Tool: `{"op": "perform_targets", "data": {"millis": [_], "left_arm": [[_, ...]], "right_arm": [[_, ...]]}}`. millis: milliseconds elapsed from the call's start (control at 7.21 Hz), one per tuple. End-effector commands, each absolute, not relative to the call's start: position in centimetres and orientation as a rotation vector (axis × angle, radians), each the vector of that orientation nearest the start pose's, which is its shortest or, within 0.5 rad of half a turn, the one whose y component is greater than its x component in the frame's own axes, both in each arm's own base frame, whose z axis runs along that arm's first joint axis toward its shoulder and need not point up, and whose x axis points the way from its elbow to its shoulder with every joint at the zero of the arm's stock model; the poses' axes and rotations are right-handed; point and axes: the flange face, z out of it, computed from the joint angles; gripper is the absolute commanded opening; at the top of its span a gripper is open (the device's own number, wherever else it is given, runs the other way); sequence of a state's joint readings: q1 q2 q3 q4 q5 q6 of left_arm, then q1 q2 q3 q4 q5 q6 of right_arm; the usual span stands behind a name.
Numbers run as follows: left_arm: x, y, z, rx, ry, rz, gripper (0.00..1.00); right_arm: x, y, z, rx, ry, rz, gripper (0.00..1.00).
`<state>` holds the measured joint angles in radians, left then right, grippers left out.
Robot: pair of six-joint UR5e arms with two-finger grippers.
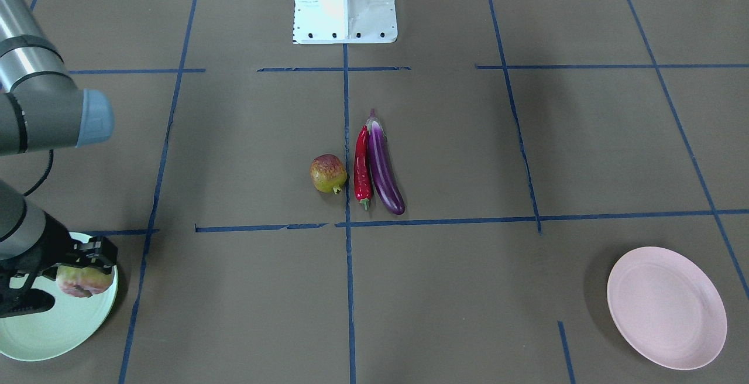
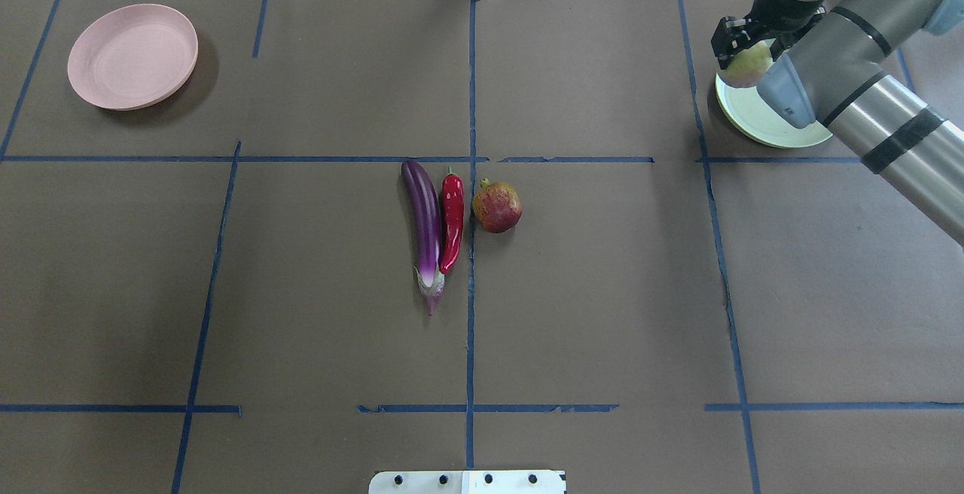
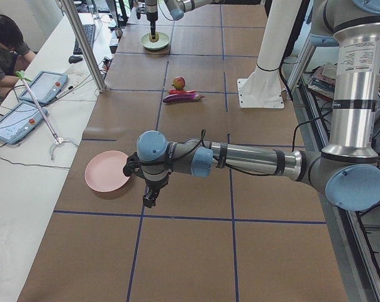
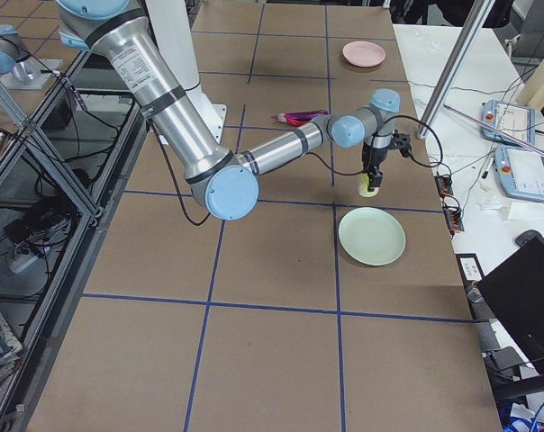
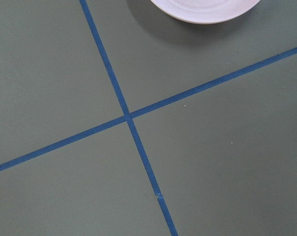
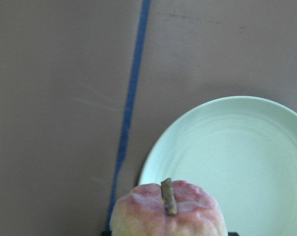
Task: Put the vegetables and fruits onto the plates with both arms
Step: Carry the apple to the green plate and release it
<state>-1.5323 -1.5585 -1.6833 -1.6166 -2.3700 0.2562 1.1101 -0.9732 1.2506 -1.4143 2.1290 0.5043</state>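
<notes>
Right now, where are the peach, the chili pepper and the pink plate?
peach point(image 1: 85, 281): front-facing view, its rounded middle.
chili pepper point(image 2: 452, 221): overhead view, mid-body.
pink plate point(image 2: 132, 56): overhead view, bare centre.

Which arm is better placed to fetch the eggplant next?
Probably the left. The right claw is shut on the peach near the green plate. The left claw hangs by the pink plate with nothing seen in it, and the eggplant lies on its side of the middle tape line.
</notes>
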Motion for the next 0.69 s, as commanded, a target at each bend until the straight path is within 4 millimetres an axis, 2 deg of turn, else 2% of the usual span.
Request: {"op": "perform_targets", "data": {"millis": [0,139,277,416,554], "left_arm": [[-4.2,-49.6,60.2,0.227,0.782,0.339,1.00],[-4.2,-49.6,60.2,0.227,0.782,0.339,1.00],[-4.1,-49.7,60.2,0.226,0.780,0.340,1.00],[-4.1,-49.7,60.2,0.227,0.780,0.342,1.00],[-4.1,-49.7,60.1,0.230,0.780,0.343,1.00]], "right_arm": [[-22.7,-69.7,53.0,0.094,-0.693,-0.085,0.06],[-22.1,-67.5,56.3,0.094,-0.738,-0.096,0.06],[-21.4,-66.1,58.1,0.086,-0.762,-0.102,0.08],[-21.0,-65.1,58.9,0.084,-0.764,-0.105,0.12],[-21.1,-65.0,57.6,0.096,-0.779,-0.111,0.20]]}}
